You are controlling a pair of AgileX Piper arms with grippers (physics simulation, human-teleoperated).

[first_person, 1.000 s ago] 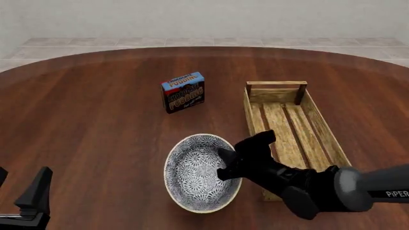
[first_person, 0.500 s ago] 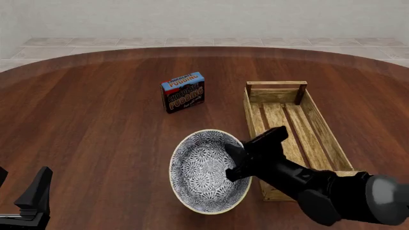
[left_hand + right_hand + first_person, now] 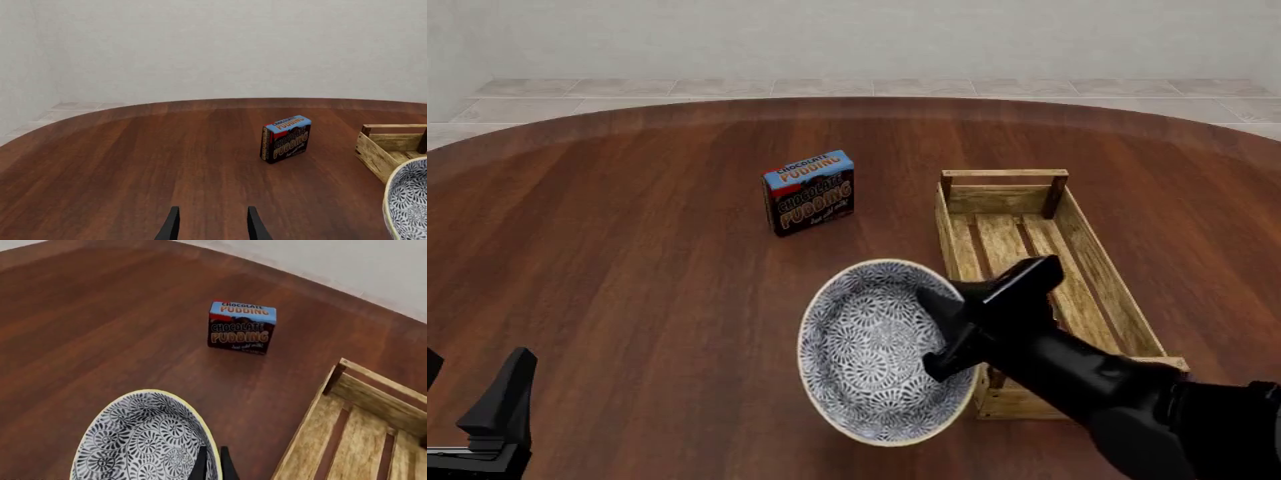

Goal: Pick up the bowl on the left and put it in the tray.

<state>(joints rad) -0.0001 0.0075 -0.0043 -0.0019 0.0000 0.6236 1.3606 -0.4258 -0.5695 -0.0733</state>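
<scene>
The bowl [image 3: 874, 350], white with a dense blue-grey pattern and a cream rim, hangs tilted above the table just left of the tray. My right gripper [image 3: 954, 325] is shut on the bowl's right rim; in the right wrist view its fingers [image 3: 212, 465] pinch the rim of the bowl [image 3: 140, 440]. The tray [image 3: 1034, 270] is a long light-wood slatted crate lying right of the bowl; part of its left side is hidden by my right arm. My left gripper [image 3: 494, 405] rests open at the near left, far from both. Part of the bowl [image 3: 407, 200] and tray [image 3: 383, 145] show in the left wrist view.
A small chocolate pudding box [image 3: 810, 192] stands upright on the dark wooden table [image 3: 627, 250], behind the bowl and left of the tray's far end. It also appears as the pudding box [image 3: 285, 138] and pudding box [image 3: 241, 327] in the wrist views.
My right gripper has lifted the bowl and carried it to the right, closer to the tray. The left arm has stayed still.
</scene>
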